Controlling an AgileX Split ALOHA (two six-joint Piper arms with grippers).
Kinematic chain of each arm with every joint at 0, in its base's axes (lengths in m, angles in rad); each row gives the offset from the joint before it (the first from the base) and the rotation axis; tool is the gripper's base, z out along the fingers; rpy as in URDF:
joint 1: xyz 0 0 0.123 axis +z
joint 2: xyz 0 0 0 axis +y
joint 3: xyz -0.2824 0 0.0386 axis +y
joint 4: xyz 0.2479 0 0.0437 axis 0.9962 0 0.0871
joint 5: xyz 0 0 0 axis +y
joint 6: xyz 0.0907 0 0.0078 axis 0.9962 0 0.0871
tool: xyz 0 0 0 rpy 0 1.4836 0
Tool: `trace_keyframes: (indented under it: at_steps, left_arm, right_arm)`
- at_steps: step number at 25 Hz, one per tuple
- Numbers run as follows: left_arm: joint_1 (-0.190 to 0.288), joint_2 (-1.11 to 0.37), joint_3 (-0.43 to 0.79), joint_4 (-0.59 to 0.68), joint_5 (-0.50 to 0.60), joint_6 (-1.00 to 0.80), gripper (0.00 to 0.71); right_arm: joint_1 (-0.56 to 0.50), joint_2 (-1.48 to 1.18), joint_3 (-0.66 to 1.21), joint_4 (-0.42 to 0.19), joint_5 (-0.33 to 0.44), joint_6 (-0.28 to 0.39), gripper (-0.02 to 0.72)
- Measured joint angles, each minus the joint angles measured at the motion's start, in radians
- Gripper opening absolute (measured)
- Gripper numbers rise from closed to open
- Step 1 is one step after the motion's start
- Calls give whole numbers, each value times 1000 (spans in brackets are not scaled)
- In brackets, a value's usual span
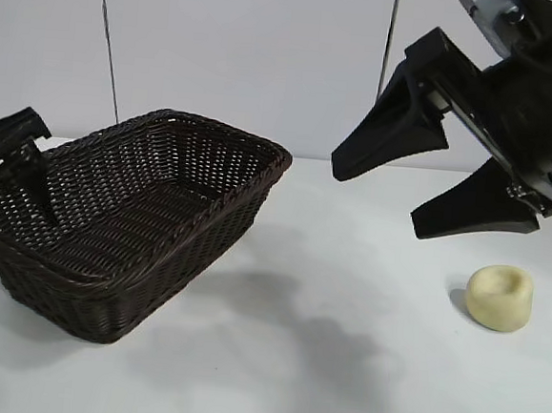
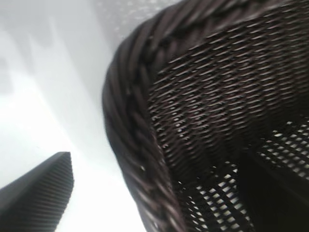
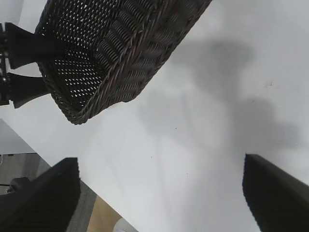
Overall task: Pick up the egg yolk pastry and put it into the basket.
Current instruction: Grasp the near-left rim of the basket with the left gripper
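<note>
The egg yolk pastry [image 1: 500,297], a pale cream puck with a dimple on top, sits on the white table at the front right. My right gripper [image 1: 376,197] hangs open and empty above the table, up and to the left of the pastry; the right wrist view shows its gripper [image 3: 161,193] over bare table, with the pastry out of view. The dark woven basket [image 1: 141,215] stands at the left. My left gripper [image 1: 12,152] is open astride the basket's left rim [image 2: 135,121], one finger [image 2: 38,193] outside with a gap to the rim, the other inside.
The white table [image 1: 340,365] stretches between the basket and the pastry. Its edge [image 3: 91,193] and the floor beyond show in the right wrist view. A white wall stands behind.
</note>
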Motion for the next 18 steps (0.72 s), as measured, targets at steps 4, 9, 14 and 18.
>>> trace_keyframes:
  at_steps: [4,9,14,18]
  left_arm:
    - [0,23,0,-31,-20,0,658]
    - [0,23,0,-37,-28,0,538]
    - [0,23,0,-38,-28,0,314]
    - [0,23,-1,-56,-40,-23,131]
  right_arm:
    - [0,0,0,0,0,0,654]
    - [0,0,0,0,0,0,654]
    - [0,0,0,0,0,0,654]
    - [0,0,0,0,1,0,654]
